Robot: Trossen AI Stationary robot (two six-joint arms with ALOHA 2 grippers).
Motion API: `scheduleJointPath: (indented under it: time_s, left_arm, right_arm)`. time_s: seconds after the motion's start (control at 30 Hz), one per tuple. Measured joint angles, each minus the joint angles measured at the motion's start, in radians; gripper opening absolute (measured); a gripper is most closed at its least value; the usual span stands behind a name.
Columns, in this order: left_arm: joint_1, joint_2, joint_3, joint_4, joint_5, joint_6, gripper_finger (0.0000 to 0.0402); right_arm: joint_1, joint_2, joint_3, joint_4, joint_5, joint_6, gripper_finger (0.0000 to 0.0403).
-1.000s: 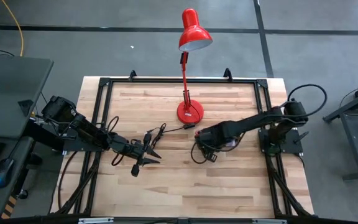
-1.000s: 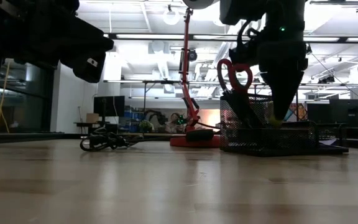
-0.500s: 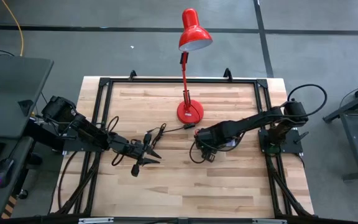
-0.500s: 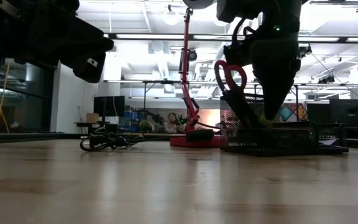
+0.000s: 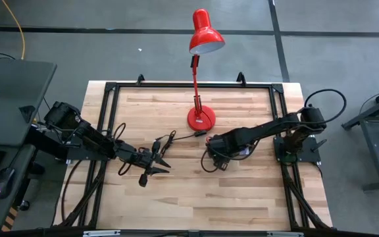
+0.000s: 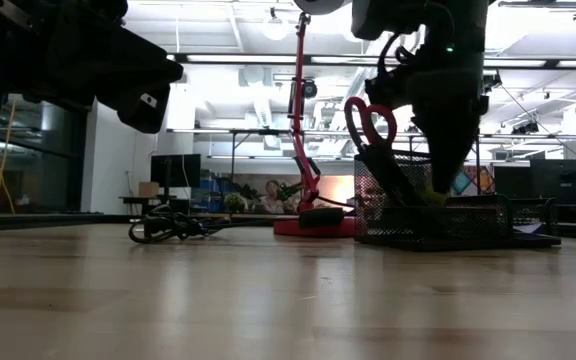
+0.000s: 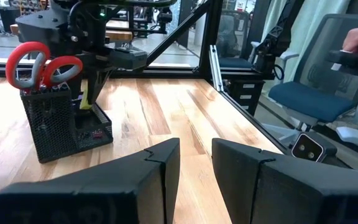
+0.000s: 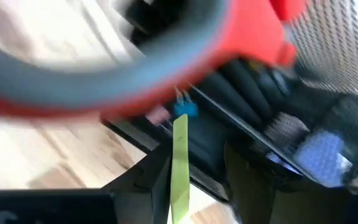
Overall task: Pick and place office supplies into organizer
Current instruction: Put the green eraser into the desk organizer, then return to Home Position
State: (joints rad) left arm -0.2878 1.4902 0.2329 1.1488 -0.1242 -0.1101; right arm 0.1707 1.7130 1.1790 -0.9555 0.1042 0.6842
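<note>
Standing on the wooden table (image 5: 176, 191) near the red lamp (image 5: 201, 117), the black mesh organizer (image 6: 438, 220) already holds the red-handled scissors (image 6: 370, 120) upright (handles topmost). Directly over it the right gripper (image 8: 194, 163) has its fingers parted, a thin yellow-green piece (image 8: 179, 167) standing in the gap between them. Well apart, the left gripper (image 7: 194, 163) hovers slightly open, holding nothing.

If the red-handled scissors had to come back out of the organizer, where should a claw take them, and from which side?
By the red handle loops, from above. The scissors stand blades-down in the mesh cup of the organizer, so only the loops clear its rim. Pinching across one loop and lifting straight up looks safest; the right claw currently hangs over the tray beside them.
</note>
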Motion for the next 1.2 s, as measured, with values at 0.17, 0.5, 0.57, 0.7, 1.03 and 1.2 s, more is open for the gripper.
scheduleJointPath:
  time_s: [0.17,0.5,0.57,0.7,1.03,1.2]
  left_arm:
    - [0.000,0.000,0.000,-0.003,0.000,0.000,0.0083]
    - [0.000,0.000,0.000,-0.007,0.000,0.000,0.0083]
    - [0.000,0.000,0.000,-0.007,0.000,0.000,0.0083]
    - [0.000,0.000,0.000,-0.007,0.000,0.000,0.0083]
    - [0.000,0.000,0.000,-0.020,-0.019,0.000,0.0083]
    - [0.000,0.000,0.000,0.010,-0.024,0.005,0.0083]
  right_arm:
    - [0.008,-0.004,0.000,0.048,-0.007,-0.004,0.0136]
    - [-0.002,-0.003,0.000,0.023,-0.026,0.053,0.0201]
    - [-0.002,-0.003,0.000,0.021,-0.024,0.061,0.0221]
    - [-0.002,-0.003,0.000,0.016,0.000,0.068,0.0239]
    - [0.071,-0.003,0.000,0.011,0.052,0.122,0.0225]
    - [0.183,-0.003,0.000,0.230,0.240,0.053,0.0221]
